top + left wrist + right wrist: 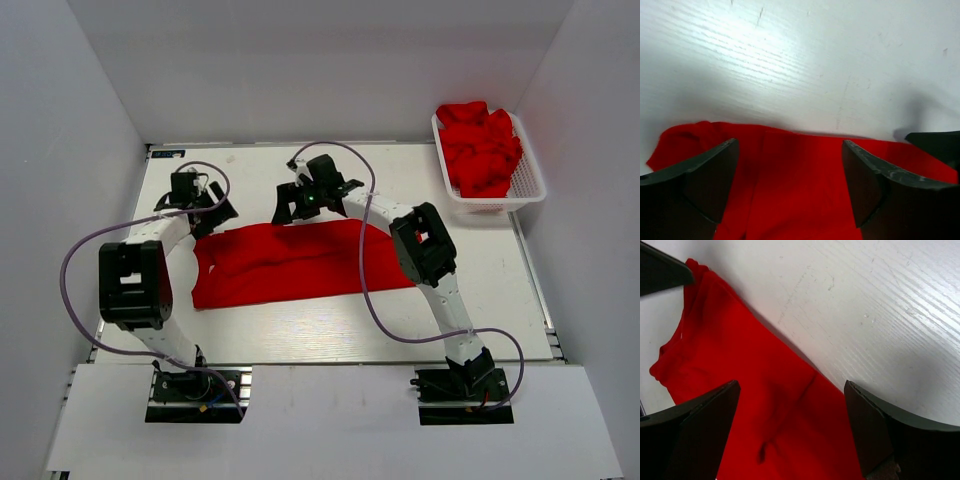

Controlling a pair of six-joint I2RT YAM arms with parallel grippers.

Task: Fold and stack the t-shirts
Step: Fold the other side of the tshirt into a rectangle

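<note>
A red t-shirt lies flat on the desk, its long axis running left to right. The left gripper and right gripper both hang open over its far edge, the left at the corner.

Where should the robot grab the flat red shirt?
Probably along the far edge of the t-shirt, from above, one gripper at the left corner, the other near the middle. It lies flat and wide, so only a thin edge can be pinched. The open left gripper and right gripper hover there.

Top view: the left gripper and right arm hide parts of the t-shirt's upper edge. Both wrist views crop it at the bottom. The heaped shirts, upper right, cannot be counted.
</note>
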